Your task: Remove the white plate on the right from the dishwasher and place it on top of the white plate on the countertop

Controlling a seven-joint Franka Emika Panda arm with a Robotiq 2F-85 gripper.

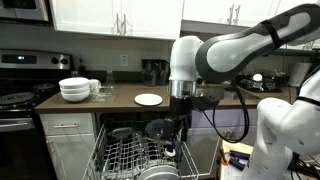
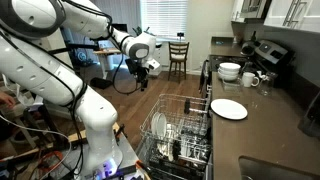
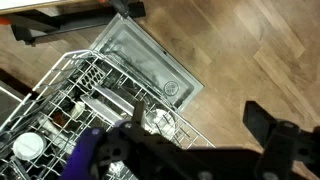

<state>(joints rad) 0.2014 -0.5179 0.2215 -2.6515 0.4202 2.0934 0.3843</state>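
- My fingers point(image 3: 275, 140) are open, holding nothing.
- The white plate point(image 2: 160, 126) stands in the rack point(image 3: 65, 85), below my fingers.
- It looks hard, slippery, easy to break; I should pinch its top edge.

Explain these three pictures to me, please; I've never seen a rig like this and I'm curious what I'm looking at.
The big white jointed machine is a robot arm that a person steers from a distance. Two of the pictures come from cameras standing in the kitchen, at different spots. The third comes from a camera on the arm's wrist, looking down past its hand, a black two-fingered gripper. The gripper is open and holds nothing. Beneath it is the open dishwasher, whose metal wire rack holds dishes. On the dark countertop lie a round white plate and a stack of white bowls.
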